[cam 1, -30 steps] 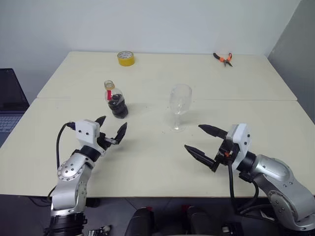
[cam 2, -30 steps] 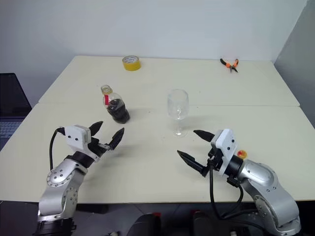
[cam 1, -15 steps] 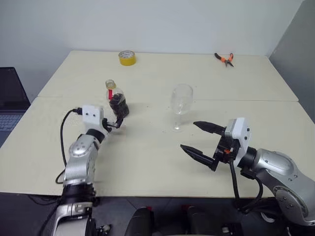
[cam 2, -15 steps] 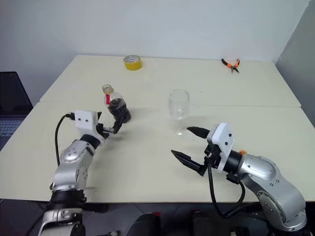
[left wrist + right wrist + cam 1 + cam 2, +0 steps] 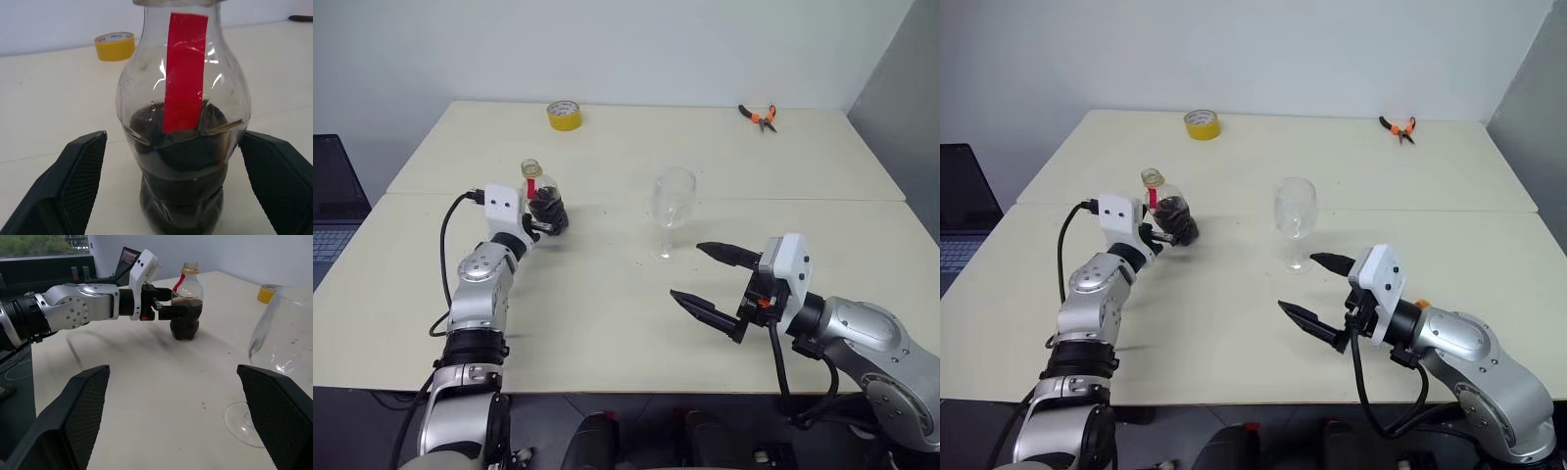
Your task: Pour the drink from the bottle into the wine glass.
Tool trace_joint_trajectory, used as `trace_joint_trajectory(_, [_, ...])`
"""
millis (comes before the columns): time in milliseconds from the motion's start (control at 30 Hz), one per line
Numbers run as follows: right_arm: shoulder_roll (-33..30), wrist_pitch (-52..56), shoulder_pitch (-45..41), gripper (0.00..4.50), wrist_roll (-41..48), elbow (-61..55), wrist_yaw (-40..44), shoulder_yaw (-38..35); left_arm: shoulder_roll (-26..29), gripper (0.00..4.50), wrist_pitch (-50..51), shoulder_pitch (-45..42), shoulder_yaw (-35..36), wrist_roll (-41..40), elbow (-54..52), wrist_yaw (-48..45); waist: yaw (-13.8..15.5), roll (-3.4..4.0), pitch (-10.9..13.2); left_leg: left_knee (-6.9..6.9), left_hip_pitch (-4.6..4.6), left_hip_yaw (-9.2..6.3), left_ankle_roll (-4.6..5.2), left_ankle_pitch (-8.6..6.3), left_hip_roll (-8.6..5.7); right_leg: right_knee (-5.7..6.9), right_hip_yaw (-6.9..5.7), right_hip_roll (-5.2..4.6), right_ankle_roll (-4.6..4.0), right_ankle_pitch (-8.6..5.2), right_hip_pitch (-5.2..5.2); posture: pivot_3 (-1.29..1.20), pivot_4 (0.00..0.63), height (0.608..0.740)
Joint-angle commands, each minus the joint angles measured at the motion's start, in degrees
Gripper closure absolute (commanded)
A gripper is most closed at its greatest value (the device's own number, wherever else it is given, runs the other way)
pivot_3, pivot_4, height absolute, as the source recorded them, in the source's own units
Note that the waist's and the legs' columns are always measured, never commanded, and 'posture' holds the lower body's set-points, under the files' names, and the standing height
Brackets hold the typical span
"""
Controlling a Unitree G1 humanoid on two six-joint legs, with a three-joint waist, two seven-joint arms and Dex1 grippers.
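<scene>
Moved since a second ago: the left hand (image 5: 545,217) has gone from hanging short of the bottle (image 5: 544,201) to standing around it; the right hand (image 5: 712,283) has hardly shifted; bottle and wine glass (image 5: 672,211) stand where they did.
Left hand: spread wide, one finger on each side of the bottle's lower body; the left wrist view shows clear gaps between the pads (image 5: 80,176) and the plastic, so nothing is grasped yet.
Right hand: released and empty, hovering over the near right of the tabletop (image 5: 607,323), in front of the wine glass and apart from it.
Step in hand: the reach is done and the grasp is about to be made, as I judge it; no pouring has begun.
Next move calls for: closing the fingers squarely on the squat lower body, gently enough not to buckle the thin plastic, then lifting it upright towards the glass.
Bottle: small, squat, clear plastic, upright on the left half of the tabletop, a red strip down its upper body and a yellowish neck; whether a cap sits on it I cannot tell.
Drink (image 5: 183,191): dark, almost black, filling roughly the lower half.
Wine glass: clear, stemmed, upright and empty, well to the right of the bottle near the tabletop's middle.
Elsewhere: a yellow tape roll (image 5: 563,115) and orange-handled pliers (image 5: 757,116) lie at the far edge, out of the way.
</scene>
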Motion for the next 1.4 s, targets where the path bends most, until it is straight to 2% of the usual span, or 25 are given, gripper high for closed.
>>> trace_joint_trajectory(33, [-0.64,-0.78,0.16,0.05,0.81,-2.62,-0.25,-0.31,0.55,0.0,-1.14,-2.43,-0.49,-0.11,1.73,-1.64,-0.01,0.0,0.0,0.0,0.0,0.0,0.0,0.0,0.0,0.0,0.0,0.0,0.0,0.0,0.0,0.0,0.15,0.74])
trace_joint_trajectory(67, [-0.69,-0.82,0.27,0.05,0.83,-2.68,-0.28,-0.36,0.68,0.0,-1.36,-2.78,-0.45,0.01,2.37,-1.79,-0.01,0.0,0.0,0.0,0.0,0.01,0.0,0.0,0.0,0.0,0.01,0.0,0.0,0.0,0.0,0.0,0.15,0.74])
trace_joint_trajectory(167, [-0.84,-0.88,0.62,0.0,0.84,-2.93,-0.55,-0.7,1.18,0.59,-1.92,-3.98,-0.18,-0.04,4.5,-2.19,-0.01,0.0,0.0,0.0,0.0,0.01,0.0,0.0,0.0,0.0,0.01,0.0,0.0,0.0,0.0,0.0,0.15,0.74])
trace_joint_trajectory(367, [-1.02,-0.82,1.79,0.0,0.96,-3.62,-1.34,-1.37,2.07,2.58,-4.02,-5.84,0.15,0.12,7.04,-2.62,-0.02,-0.01,0.01,0.01,-0.01,0.0,0.0,0.0,0.0,0.0,0.0,0.0,0.0,0.0,0.0,0.0,0.15,0.74])
trace_joint_trajectory(533, [-1.1,-0.78,1.83,0.0,1.71,-4.39,-2.27,-2.65,2.67,3.47,-4.62,-7.1,-0.59,0.11,5.05,-4.11,-0.01,-0.03,0.02,0.01,-0.02,-0.01,-0.01,0.0,0.01,0.0,-0.01,0.0,0.0,0.0,-0.01,0.0,0.15,0.74])
trace_joint_trajectory(733, [-0.83,-1.01,2.01,0.0,2.29,-5.47,-4.66,-4.77,3.09,3.74,-4.29,-9.12,-2.6,1.36,4.17,-5.37,-0.01,-0.06,0.04,0.02,-0.03,0.0,-0.01,0.0,0.0,0.0,-0.01,0.0,0.0,0.0,-0.01,0.0,0.15,0.74])
trace_joint_trajectory(867, [2.66,-5.23,3.64,0.0,-3.55,-4.14,-10.51,-6.28,2.1,3.75,-4.46,-14.56,-6.81,3.27,4.46,-8.43,0.47,-0.2,0.12,0.06,-0.12,-0.05,-0.02,0.01,-0.01,0.01,-0.07,0.0,0.0,0.0,-0.05,0.0,0.15,0.74])
trace_joint_trajectory(1100, [5.82,-7.94,2.7,0.0,-7.35,-2.06,-13.33,-4.85,1.93,3.76,-11.43,-19.17,-11.56,7.16,8.68,-11.69,0.79,-0.2,0.12,0.06,-0.17,0.06,-0.04,0.02,-0.02,0.04,0.07,0.0,0.01,0.01,-0.18,0.0,0.15,0.74])
trace_joint_trajectory(1400, [8.48,-9.05,0.09,0.0,-8.61,0.25,-13.71,-1.31,2.02,3.76,-25.11,-26.73,-17.47,14.3,18.67,-13.24,0.91,-0.21,0.13,0.1,-0.33,0.04,-0.02,0.02,-0.04,0.02,0.04,0.03,0.01,0.01,-0.29,0.0,0.15,0.74])
